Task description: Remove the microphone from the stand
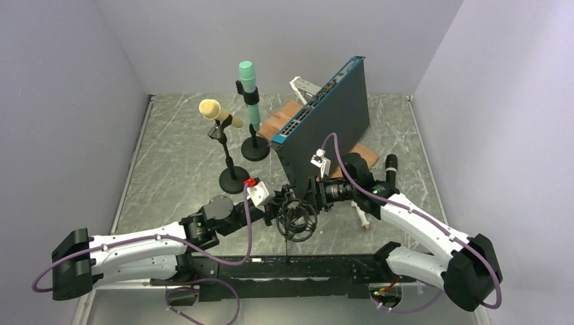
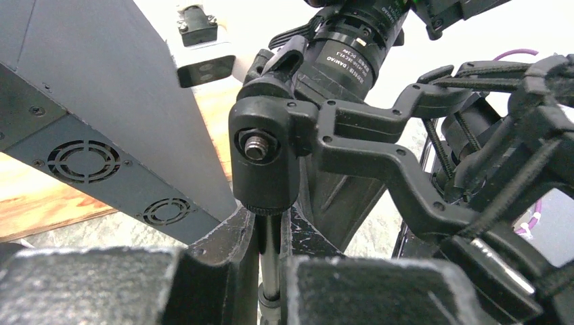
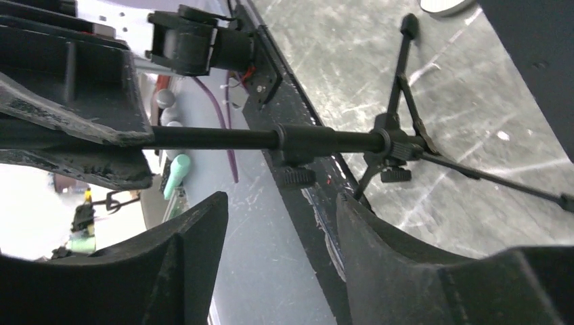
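From above, I am holding both arms in at the stand close to my bases. My left gripper is sitting against the stand's left side and my right gripper is hovering just behind it on the right. The stand's cradle is empty.

In my left wrist view, my left gripper is pinching the stand's thin pole just under the cradle's hinge block. Part of my base is showing as a black cylinder beyond the cradle's cords, right of the hinge. A dark box is leaning behind the stand.

In my right wrist view, my right gripper is keeping its fingers spread, gripping nothing. The pole is crossing just beyond them, and the stand's legs are splaying on the table.
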{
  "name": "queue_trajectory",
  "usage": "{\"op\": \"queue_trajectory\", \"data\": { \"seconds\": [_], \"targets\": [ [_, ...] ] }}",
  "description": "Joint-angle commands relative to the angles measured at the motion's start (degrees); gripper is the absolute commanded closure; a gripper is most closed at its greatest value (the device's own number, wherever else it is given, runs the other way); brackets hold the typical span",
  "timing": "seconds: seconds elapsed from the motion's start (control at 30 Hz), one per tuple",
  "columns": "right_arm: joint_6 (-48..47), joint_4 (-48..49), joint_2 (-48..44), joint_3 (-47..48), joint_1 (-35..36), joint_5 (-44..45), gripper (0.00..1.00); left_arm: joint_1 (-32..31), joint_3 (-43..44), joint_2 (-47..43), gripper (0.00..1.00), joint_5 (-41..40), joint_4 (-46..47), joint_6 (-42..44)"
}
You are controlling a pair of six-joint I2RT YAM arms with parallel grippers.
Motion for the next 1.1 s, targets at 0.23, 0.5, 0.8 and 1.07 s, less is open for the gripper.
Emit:
{"op": "queue_trajectory", "data": {
  "seconds": [0.23, 0.5, 0.8, 1.07],
  "targets": [
    [0.0, 12.9, 4.0, -3.2, 0.4, -4.7, 0.50, 0.5, 0.1, 1.3, 1.00, -2.0, 2.6, 0.3],
    [0.8, 18.6, 4.6, -5.7, 0.7, -5.3, 0.55, 0.5, 1.2, 2.4, 1.00, -2.0, 2.0, -0.5],
    [4.0, 30.0, 1.7, -10.8, 2.7, -1.1, 0.88, 0.5, 1.9, 2.9, 1.00, -4.2, 0.8, -1.1],
    [-6.6, 31.8, -4.8, -15.2, 5.8, 12.1, 1.00, 0.4, 2.0, 2.1, 1.00, -8.1, -0.8, -3.6]
  ]
}}
